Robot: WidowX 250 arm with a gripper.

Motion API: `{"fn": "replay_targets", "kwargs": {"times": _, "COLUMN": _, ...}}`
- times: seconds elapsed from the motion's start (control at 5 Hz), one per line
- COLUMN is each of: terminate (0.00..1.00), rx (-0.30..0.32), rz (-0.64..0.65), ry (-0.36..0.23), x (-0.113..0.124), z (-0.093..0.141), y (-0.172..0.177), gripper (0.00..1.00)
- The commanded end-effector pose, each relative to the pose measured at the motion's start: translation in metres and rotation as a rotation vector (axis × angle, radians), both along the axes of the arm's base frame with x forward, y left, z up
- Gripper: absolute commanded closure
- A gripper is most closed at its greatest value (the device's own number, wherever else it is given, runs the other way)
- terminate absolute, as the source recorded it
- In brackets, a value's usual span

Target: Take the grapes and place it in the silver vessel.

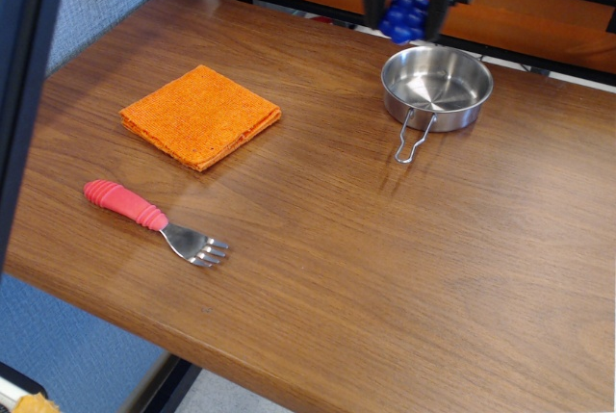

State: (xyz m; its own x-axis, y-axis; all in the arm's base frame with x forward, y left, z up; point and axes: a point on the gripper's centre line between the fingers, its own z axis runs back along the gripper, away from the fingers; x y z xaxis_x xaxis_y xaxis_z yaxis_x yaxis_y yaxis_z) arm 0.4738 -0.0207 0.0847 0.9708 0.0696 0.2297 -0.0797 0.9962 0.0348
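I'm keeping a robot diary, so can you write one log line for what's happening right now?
phase: carrying | gripper: shut on grapes, held in the air | silver vessel: empty, just below and right of the grapes | drop: not yet
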Motion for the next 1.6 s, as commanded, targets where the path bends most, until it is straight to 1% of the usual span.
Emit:
{"fn": "replay_targets", "kwargs": {"times": 0.0, "terminate": 0.0, "rx": -0.021, "rz": -0.079, "ry": -0.056, "x": -0.01, "z": 0.013, "y": -0.029, "gripper": 1.0}}
{"fn": "replay_targets", "kwargs": {"times": 0.2, "terminate": 0.0, "rx": -0.003, "rz": -0.072, "ry": -0.038, "x": -0.001, "z": -0.006, "y": -0.029, "gripper": 1.0}}
{"fn": "replay_targets", "kwargs": {"times": 0.4, "terminate": 0.0, "rx": 0.006, "rz": -0.078, "ry": -0.025, "x": -0.003, "z": -0.016, "y": -0.026, "gripper": 1.0}}
{"fn": "replay_targets", "kwargs": {"times": 0.6, "terminate": 0.0, "rx": -0.014, "rz": -0.075, "ry": -0.046, "x": -0.01, "z": -0.007, "y": -0.024, "gripper": 1.0}}
{"fn": "replay_targets", "kwargs": {"times": 0.8, "terminate": 0.0, "rx": -0.009, "rz": -0.043, "ry": -0.048, "x": -0.018, "z": 0.007, "y": -0.018, "gripper": 0.0}}
{"fn": "replay_targets", "kwargs": {"times": 1.0, "terminate": 0.0, "rx": -0.008, "rz": -0.014, "ry": -0.043, "x": -0.017, "z": 0.011, "y": -0.012, "gripper": 0.0}}
{"fn": "replay_targets", "kwargs": {"times": 1.2, "terminate": 0.0, "rx": 0.008, "rz": 0.005, "ry": -0.091, "x": -0.009, "z": 0.033, "y": -0.005, "gripper": 0.0}}
{"fn": "replay_targets", "kwargs": {"times": 1.4, "terminate": 0.0, "rx": 0.007, "rz": 0.017, "ry": -0.114, "x": -0.016, "z": 0.053, "y": -0.005, "gripper": 0.0}}
